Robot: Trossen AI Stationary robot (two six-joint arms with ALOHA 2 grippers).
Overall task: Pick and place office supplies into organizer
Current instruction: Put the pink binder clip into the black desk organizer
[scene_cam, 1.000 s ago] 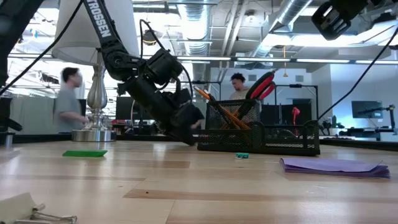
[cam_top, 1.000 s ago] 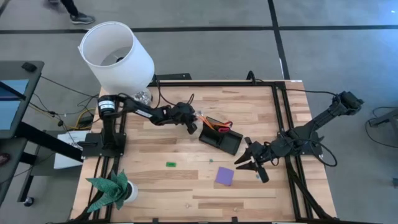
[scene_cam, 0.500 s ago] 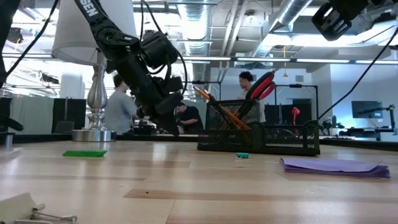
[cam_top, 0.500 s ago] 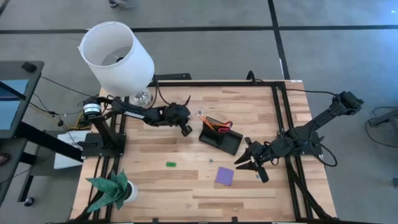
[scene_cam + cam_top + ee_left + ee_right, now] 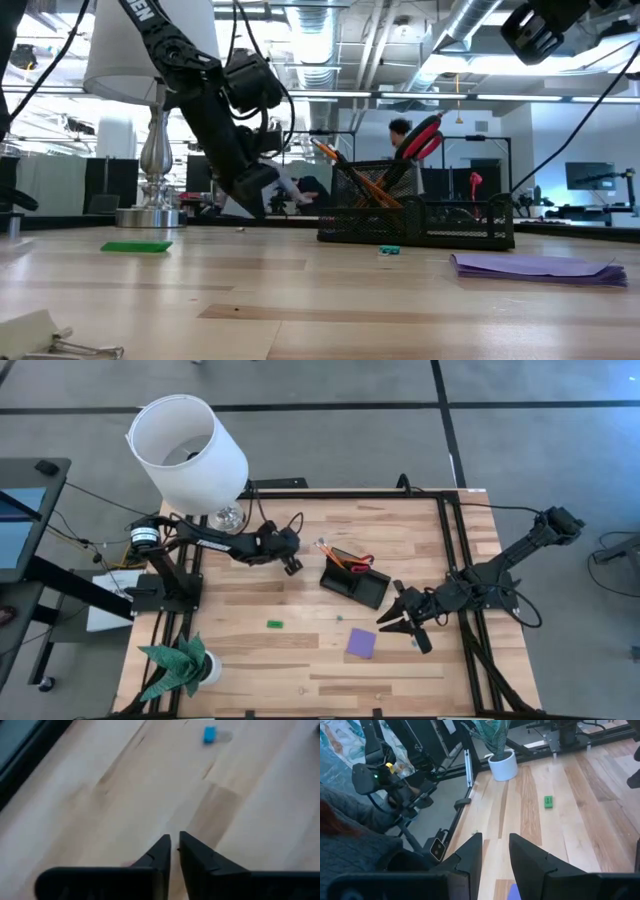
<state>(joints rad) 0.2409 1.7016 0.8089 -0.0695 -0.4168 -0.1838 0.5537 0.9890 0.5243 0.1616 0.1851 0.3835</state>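
While the organizer [image 5: 354,576] sat a little toward the far edge of the counter [image 5: 300,670], already holding red-handled scissors [image 5: 423,137] and orange pencils [image 5: 340,163] in its taller back section, several office supplies lay loose on the wood. A purple note pad [image 5: 362,643] rested nearer the front edge, just on the near side of the organizer, a small green piece [image 5: 275,624] lay well apart from it toward the plant corner, and a tiny blue-green bit [image 5: 388,250] lay close to the organizer's near wall.

The left end effector [image 5: 292,565] hovered above bare wood between the lamp [image 5: 187,452] and the organizer, its fingers [image 5: 159,852] nearly together with only a thin slit between them and nothing held. The right end effector [image 5: 399,618] waited near the note pad with its fingers parted and empty.

The main risk appeared to be the flat pad: thin and flush with the counter, it could slide or crumple under a pinch instead of lifting. The tiny bits could slip out of a narrow grip. A careless approach might also knock the light mesh organizer or snag the tall scissors handles and tip it.
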